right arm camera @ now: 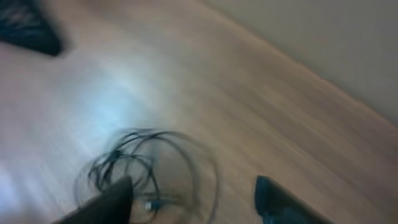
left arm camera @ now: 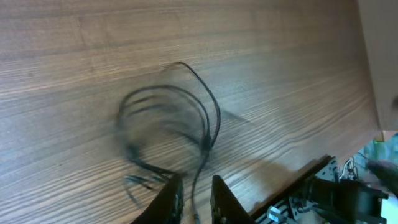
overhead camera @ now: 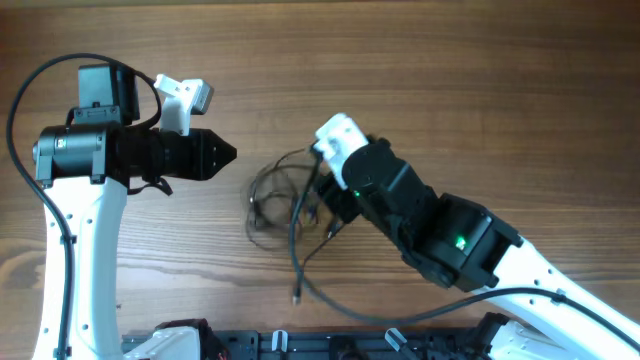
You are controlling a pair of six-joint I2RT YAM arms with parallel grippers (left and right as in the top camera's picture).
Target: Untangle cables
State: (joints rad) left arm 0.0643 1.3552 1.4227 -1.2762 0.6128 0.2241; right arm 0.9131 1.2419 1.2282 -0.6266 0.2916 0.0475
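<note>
scene: wooden counter [overhead camera: 480,80], two arms, one tangle of thin cords
the cables [overhead camera: 278,203]: loose overlapping loops lying flat about mid-counter, well in from every edge; one straight strand runs out of the tangle toward the near edge, small plug at its tip
the cables, left wrist view [left arm camera: 168,124]: several stacked loops plus one long arc on their right side; loose ends trail toward the camera
the cables, right wrist view [right arm camera: 146,163]: blurred, loops readable, a pale plug near the bottom of the tangle
left fingers [overhead camera: 228,153]: on the left-edge side of the tangle, pointing at it, high above and not touching
left fingers, state [left arm camera: 176,198]: narrow gap, bare wood showing between the tips; a strand lines up with the gap but lies on the counter farther out, nothing gripped
right fingers [overhead camera: 322,200]: over the right side of the tangle, arm reaching in from the near right corner
right fingers, state [right arm camera: 112,200]: spread wide, nothing between them; loops sit well beyond the one on the left of that view
contact, right side: none, fingers high above the cables
thick black arm cable [overhead camera: 350,308]: curves past the tangle's right side, then runs toward the near edge
</note>
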